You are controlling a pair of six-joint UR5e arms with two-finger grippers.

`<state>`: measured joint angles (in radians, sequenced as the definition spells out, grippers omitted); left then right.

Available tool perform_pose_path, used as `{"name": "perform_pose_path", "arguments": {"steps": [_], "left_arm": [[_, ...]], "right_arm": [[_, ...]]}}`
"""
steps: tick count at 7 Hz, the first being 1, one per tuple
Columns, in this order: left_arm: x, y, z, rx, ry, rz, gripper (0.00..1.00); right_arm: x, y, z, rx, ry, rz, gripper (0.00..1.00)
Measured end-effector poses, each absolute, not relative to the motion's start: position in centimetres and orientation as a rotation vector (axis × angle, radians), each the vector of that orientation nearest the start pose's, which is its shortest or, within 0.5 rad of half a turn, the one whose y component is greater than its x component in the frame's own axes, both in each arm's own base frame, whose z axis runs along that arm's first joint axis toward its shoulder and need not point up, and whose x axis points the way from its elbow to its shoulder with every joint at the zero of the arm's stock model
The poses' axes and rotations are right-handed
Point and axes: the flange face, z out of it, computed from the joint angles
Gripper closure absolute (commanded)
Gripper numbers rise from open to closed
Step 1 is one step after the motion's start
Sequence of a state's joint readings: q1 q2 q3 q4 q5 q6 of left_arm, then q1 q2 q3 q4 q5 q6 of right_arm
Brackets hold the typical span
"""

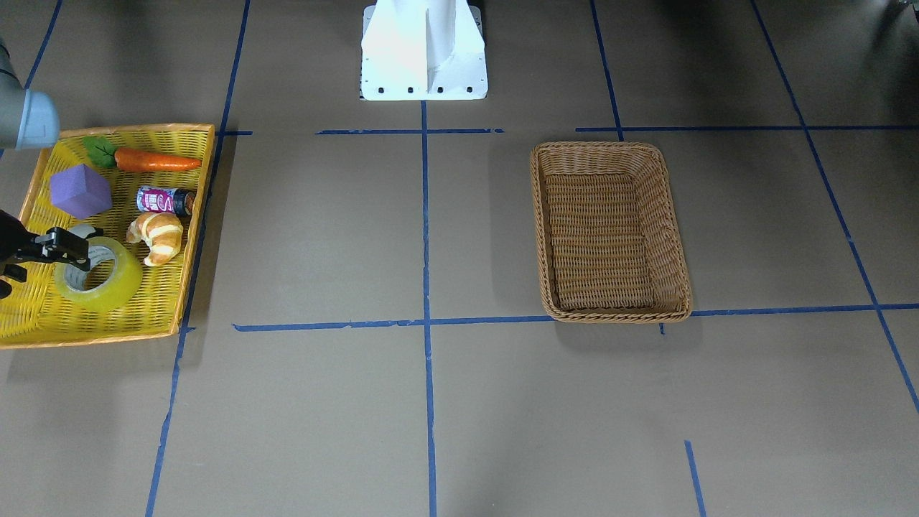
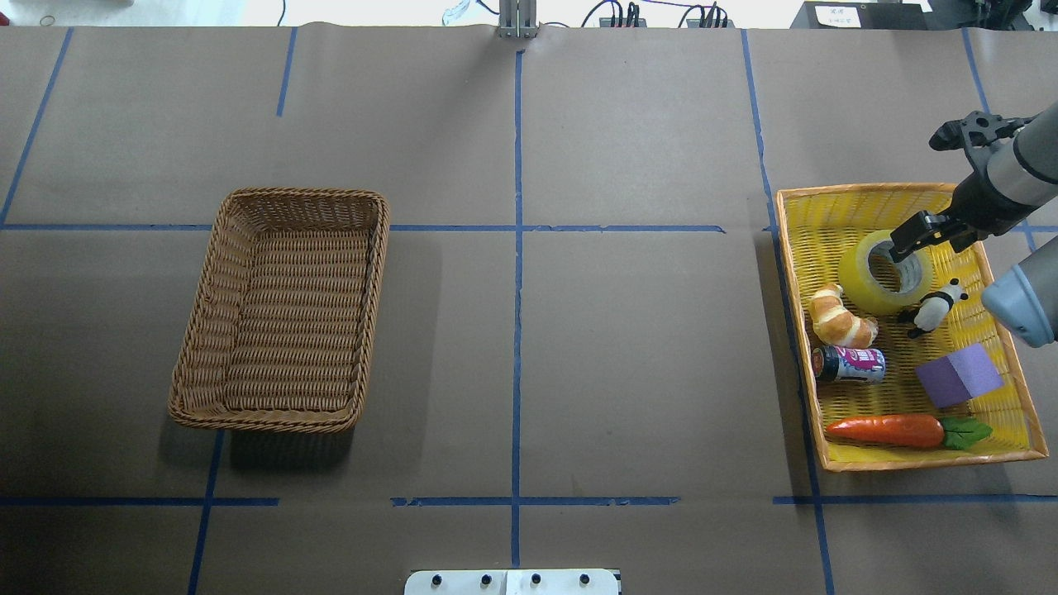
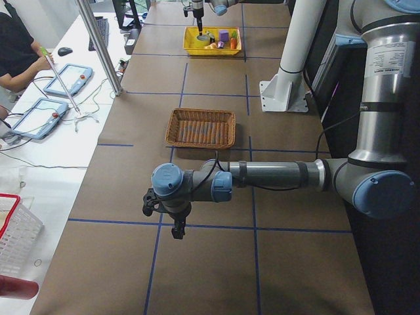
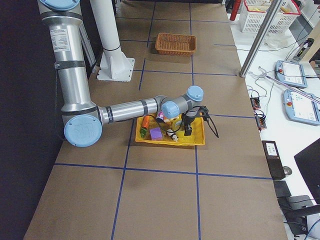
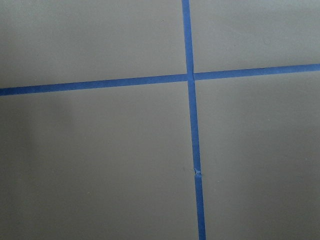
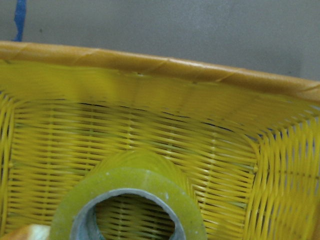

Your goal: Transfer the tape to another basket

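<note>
Silver arms [image 3: 269, 176], blue joint caps [image 3: 167, 178], white pedestal [image 1: 423, 50]

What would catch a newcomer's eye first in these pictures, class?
The bright yellow tray on the robot's right stands out first. The right gripper reaches down at the tape lying inside it. Far over on the robot's left sits the brown wicker basket, empty.

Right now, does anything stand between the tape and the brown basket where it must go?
Only the yellow tray's own wall, on the side facing the basket, so the tape probably has to be lifted over it. The croissant lies beside the tape, slightly off that line. Beyond the wall I see only table paper.
</note>
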<state>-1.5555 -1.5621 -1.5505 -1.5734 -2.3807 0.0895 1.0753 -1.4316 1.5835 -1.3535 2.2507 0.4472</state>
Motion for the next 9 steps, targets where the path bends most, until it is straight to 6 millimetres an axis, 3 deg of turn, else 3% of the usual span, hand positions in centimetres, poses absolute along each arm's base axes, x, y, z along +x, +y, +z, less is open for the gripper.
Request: {"name": "perform_pose_path", "arguments": {"steps": [2,3,4,5,7,9], "left_arm": [[-5.4,-48.7,67.0,0.004,0.812,0.087,0.00],[-5.4,-48.7,67.0,0.005,0.812,0.087,0.00],[-5.4,-48.7,67.0,0.006,0.812,0.087,0.00],[-5.4,-48.8,66.9,0.006,0.812,0.087,0.00],[-5.4,-48.8,66.9,0.006,0.812,0.087,0.00],[-5.4,-48.8,66.9,0.005,0.812,0.086,0.00]], "right_arm": [[-22.1,-53.7,57.8,-0.002,-0.748,-0.183,0.01],[-22.2,-53.8,58.4,-0.003,-0.747,-0.186,0.11],[-22.3,-53.8,58.7,-0.003,-0.747,-0.187,0.57],[-22.4,-53.8,58.8,-0.003,-0.747,-0.188,0.82],[-22.4,-53.9,58.6,0.001,-0.750,-0.188,1.00],[-22.1,-54.0,58.2,0.009,-0.753,-0.184,1.00]]}}
